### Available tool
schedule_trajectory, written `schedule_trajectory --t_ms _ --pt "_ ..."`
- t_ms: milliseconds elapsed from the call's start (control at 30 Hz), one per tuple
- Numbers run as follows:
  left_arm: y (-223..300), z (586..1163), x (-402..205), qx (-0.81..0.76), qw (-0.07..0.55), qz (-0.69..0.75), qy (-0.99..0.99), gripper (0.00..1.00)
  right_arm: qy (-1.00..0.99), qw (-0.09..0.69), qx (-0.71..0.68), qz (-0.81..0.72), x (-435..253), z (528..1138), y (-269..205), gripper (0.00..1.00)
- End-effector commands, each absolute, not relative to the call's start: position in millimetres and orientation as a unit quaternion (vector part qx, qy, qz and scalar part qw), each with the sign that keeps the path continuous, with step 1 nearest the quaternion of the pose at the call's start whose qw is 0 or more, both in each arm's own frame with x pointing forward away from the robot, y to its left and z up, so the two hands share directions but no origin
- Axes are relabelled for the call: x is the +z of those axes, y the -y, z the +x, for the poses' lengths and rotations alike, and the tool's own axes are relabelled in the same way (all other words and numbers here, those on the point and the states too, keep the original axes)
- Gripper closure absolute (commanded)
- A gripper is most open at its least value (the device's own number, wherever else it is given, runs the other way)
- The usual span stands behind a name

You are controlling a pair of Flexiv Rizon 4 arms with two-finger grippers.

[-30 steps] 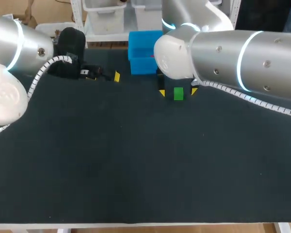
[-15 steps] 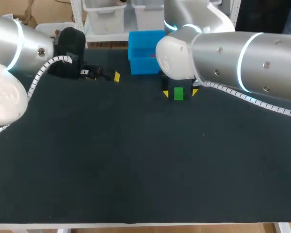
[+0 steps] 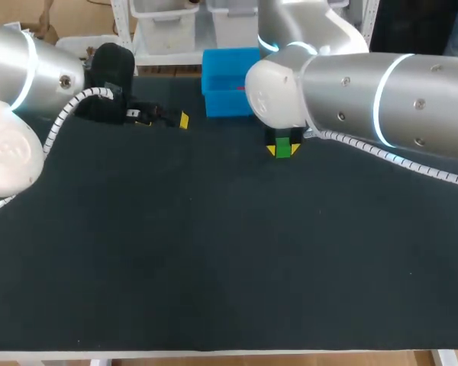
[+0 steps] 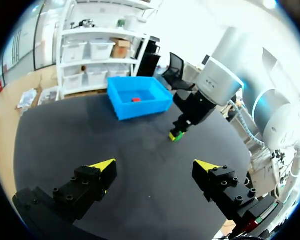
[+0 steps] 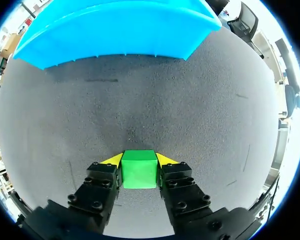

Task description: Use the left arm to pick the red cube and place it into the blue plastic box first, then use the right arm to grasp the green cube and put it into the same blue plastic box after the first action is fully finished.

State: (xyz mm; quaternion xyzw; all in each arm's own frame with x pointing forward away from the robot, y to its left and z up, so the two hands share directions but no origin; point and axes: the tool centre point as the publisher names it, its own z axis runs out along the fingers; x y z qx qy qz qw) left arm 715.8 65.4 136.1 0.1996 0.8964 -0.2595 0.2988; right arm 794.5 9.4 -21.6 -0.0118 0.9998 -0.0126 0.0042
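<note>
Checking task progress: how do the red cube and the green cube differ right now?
The red cube lies inside the blue box; the green cube sits on the table outside it. The red cube is free of any gripper; the green cube is clamped between the right gripper's fingers. Both are cubes.

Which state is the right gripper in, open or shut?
Shut on the green cube: in the right wrist view the right gripper touches it from both sides with its yellow tips.

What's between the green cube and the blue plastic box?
Nothing, only bare black tabletop separates green cube from blue plastic box; the right wrist view shows it.
</note>
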Motion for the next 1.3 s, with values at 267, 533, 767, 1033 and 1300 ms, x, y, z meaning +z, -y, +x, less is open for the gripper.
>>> schedule_trajectory --t_ms 267,533,767,1033,1300 --pt "-68 716 135 -0.264 0.301 0.202 -0.894 0.0 -0.999 0.039 -0.002 -0.008 13 791 -2 1.0" --pt "-68 716 135 -0.264 0.301 0.202 -0.894 0.0 -0.996 0.092 0.019 -0.007 74 796 4 1.0" --pt "-68 716 135 -0.264 0.301 0.202 -0.894 0.0 -0.991 0.132 0.03 -0.01 118 798 6 1.0" --pt "-68 716 135 -0.264 0.301 0.202 -0.894 0.0 -0.987 0.144 0.064 -0.045 127 797 0 1.0" --pt "-68 716 135 -0.264 0.301 0.202 -0.894 0.0 -0.982 0.16 0.076 -0.064 129 795 -3 1.0"
